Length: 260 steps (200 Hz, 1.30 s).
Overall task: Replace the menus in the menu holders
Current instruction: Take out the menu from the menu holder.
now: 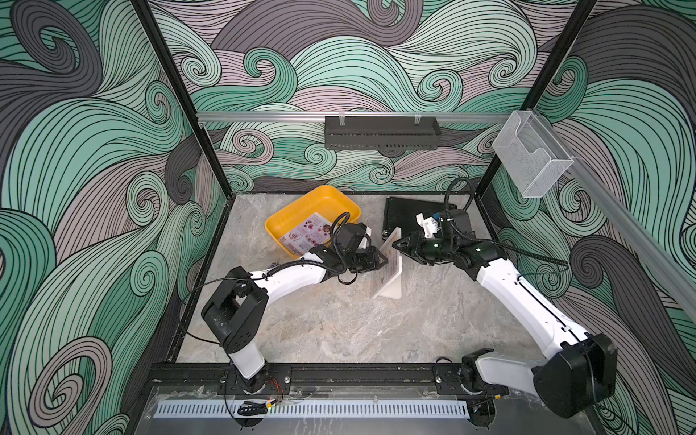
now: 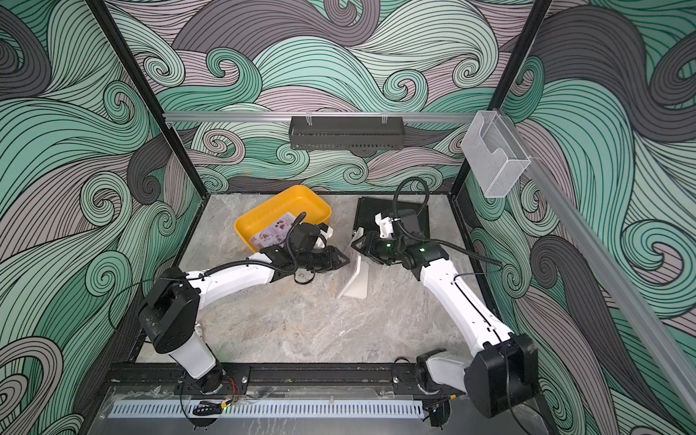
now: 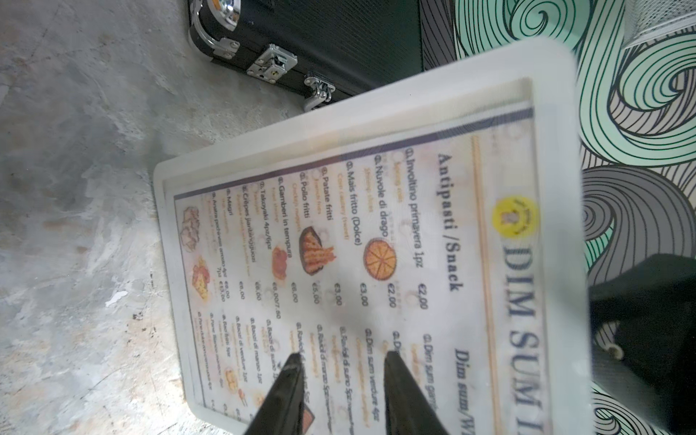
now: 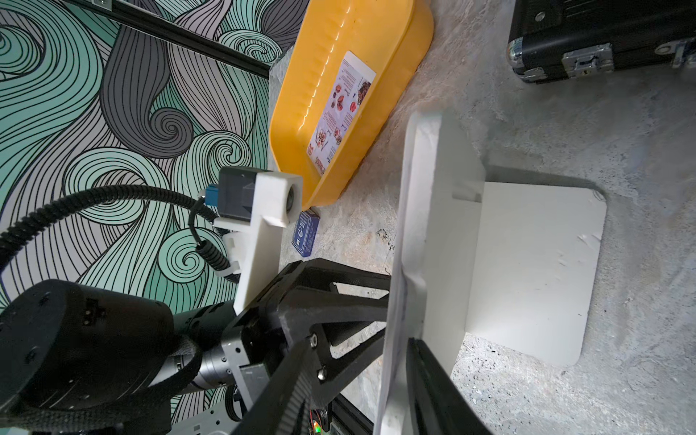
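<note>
The frosted menu holder point(image 1: 392, 280) point(image 2: 357, 282) stands upright mid-table on its short foot point(image 4: 527, 263). The white "DIM SUM INN" menu point(image 3: 376, 244) sits inside it. My left gripper point(image 3: 344, 357) point(image 1: 382, 260) is open, with both fingertips against the menu's front face and nothing between them. My right gripper point(image 4: 376, 361) point(image 1: 397, 243) is open and straddles the panel's upper edge. One of its fingers point(image 4: 425, 376) lies on the panel's back and the other stands off the front. The lavender-pink menu point(image 1: 307, 233) point(image 4: 341, 113) lies in the yellow bin point(image 1: 320, 196).
A black ribbed case point(image 1: 403, 214) point(image 3: 320, 34) lies behind the holder at the back right. A small dark blue card point(image 4: 306, 233) rests on the table beside the yellow bin. A white mesh basket and a black shelf point(image 1: 380, 132) hang on the walls.
</note>
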Available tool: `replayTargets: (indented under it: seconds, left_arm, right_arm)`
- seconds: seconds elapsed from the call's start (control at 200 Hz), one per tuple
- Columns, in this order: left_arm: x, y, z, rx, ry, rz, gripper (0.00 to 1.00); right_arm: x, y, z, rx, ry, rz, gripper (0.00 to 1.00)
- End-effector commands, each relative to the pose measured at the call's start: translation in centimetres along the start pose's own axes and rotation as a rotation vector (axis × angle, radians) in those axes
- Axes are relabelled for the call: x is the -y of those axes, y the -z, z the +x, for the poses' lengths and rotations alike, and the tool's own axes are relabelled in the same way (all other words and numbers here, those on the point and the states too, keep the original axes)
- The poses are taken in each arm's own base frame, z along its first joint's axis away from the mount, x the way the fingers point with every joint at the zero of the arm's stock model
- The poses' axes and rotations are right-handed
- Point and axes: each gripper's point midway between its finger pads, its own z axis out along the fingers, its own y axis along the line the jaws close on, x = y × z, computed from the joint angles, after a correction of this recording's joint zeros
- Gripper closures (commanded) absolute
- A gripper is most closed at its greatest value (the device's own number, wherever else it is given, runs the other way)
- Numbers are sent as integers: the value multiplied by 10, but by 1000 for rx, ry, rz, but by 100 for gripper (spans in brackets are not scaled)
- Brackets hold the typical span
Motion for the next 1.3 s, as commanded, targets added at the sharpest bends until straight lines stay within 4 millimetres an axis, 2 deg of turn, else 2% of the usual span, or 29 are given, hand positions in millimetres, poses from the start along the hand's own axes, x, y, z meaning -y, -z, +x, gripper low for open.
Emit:
replayTargets:
  seconds: [0.0,0.19,0.35,0.525,0.671,0.816,0.941,1.021,1.181,1.216,1.296]
  left_arm:
    - [15,-2,-12,22,-7,36,65]
    - [13,-6,-11,14,-3,36,65]
    - [12,-9,-11,8,-1,33,65]
    - [9,-11,-8,-5,2,29,65]
    - [7,-12,-7,-8,2,23,65]
    - [6,-12,-6,-7,3,19,65]
    - [6,-11,-7,-5,0,20,65]
    - [6,-10,-6,-6,-4,17,65]
    - [7,-9,-6,-6,-9,18,65]
    - [7,-9,-6,-5,-9,19,65]
    - [7,-9,-6,-5,-10,21,65]
  right_arm:
    - [-6,-3,-4,5,6,-24,55]
    - [-7,-7,-4,-3,-5,-37,55]
    - [-15,-6,-5,-2,-14,-79,55]
    - [-41,10,-12,39,-15,-187,54]
    - [-47,24,-16,75,-15,-205,54]
    - [-31,30,-14,101,3,-134,54]
    - [12,30,-2,78,57,88,57]
    - [27,27,2,48,89,162,60]
    - [26,20,5,-12,120,159,64]
    - [23,20,3,-11,126,150,72]
    - [19,20,2,-14,131,132,74]
